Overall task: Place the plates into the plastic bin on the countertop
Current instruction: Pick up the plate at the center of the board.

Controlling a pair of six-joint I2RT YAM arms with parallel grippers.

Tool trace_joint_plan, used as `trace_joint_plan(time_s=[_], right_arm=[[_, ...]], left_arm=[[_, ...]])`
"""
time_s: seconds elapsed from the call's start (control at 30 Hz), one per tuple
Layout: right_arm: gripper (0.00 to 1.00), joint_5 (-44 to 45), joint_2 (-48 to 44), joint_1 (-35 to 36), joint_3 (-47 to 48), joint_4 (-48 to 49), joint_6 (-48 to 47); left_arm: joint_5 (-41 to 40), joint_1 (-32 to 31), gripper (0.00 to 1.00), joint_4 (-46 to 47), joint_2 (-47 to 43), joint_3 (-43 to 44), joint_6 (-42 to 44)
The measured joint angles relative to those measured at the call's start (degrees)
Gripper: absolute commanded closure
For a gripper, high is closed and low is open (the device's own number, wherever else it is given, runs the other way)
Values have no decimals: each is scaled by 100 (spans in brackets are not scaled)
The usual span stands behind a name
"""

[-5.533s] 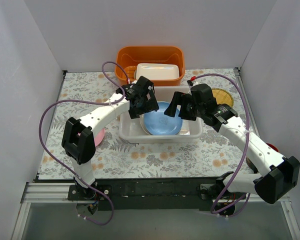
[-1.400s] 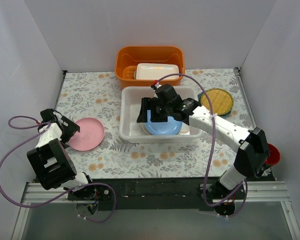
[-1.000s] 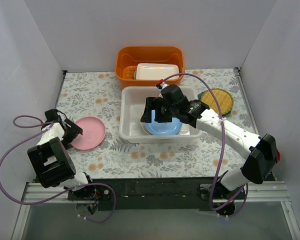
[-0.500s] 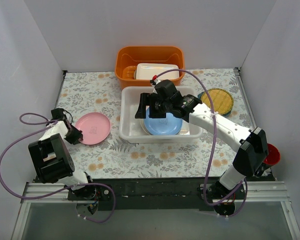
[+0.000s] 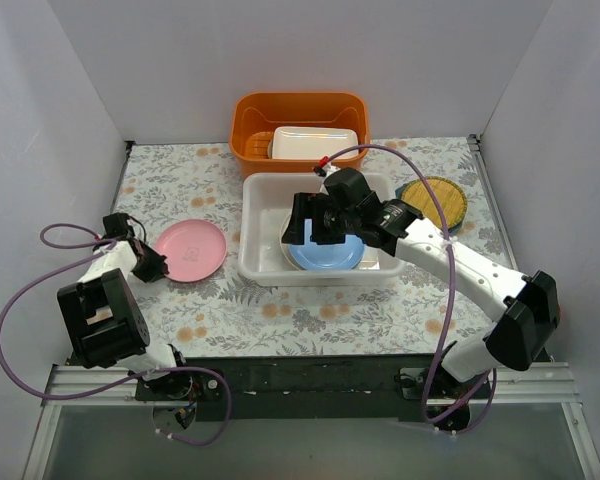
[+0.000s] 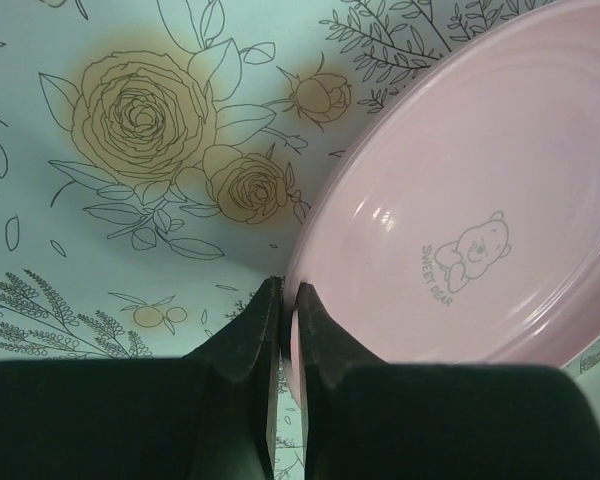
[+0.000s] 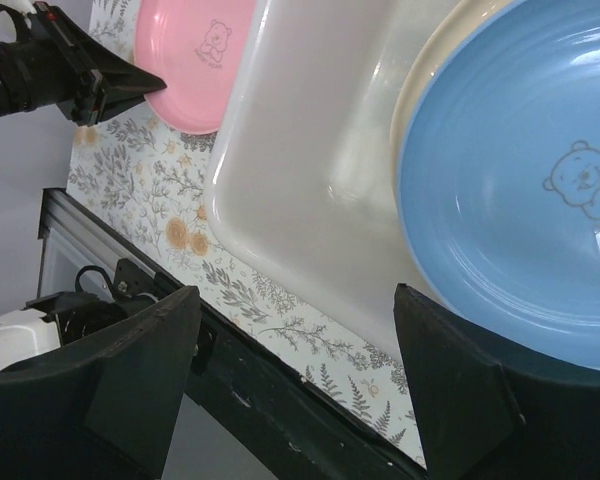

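the pink plate [image 6: 480, 230], clenched at its rim by the left jaws, is best lifted level and carried over the wall of the bin [image 5: 250, 262], past the released right jaws.

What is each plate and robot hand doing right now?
pink plate: outside the plastic bin, rim pinched
blue plate: in the bin, on top
cream plate: in the bin, underneath
yellow plate: on the cloth, beside the bin
left gripper: shut on pink plate
right gripper: open, empty, above the bin
plastic bin: holds two plates
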Motion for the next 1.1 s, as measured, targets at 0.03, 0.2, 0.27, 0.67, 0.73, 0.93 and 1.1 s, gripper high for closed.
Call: trace_joint_plan(time_s=[0.03, 0.2, 0.27, 0.67, 0.73, 0.93, 1.1], right_arm=[[15, 13, -63, 0, -20, 0, 0], [15, 66, -254, 0, -125, 35, 2], [15, 57, -219, 0, -125, 37, 4], [16, -289, 688, 0, 669, 105, -59], [16, -339, 743, 0, 669, 118, -59], [16, -391, 772, 0, 658, 208, -57], [17, -402, 758, -11, 612, 245, -57]], left_arm=[[0, -13, 100, 4, -2, 0, -9], [-2, -39, 100, 15, -83, -2, -48], [-7, -50, 100, 9, -142, -7, -57], [-402, -57, 100, -173, -793, -26, -87], [-509, 2, 100, -284, -964, -26, -90], [-603, 144, 100, -713, -1331, 131, -92], [-562, 173, 100, -931, -1714, 535, -140]])
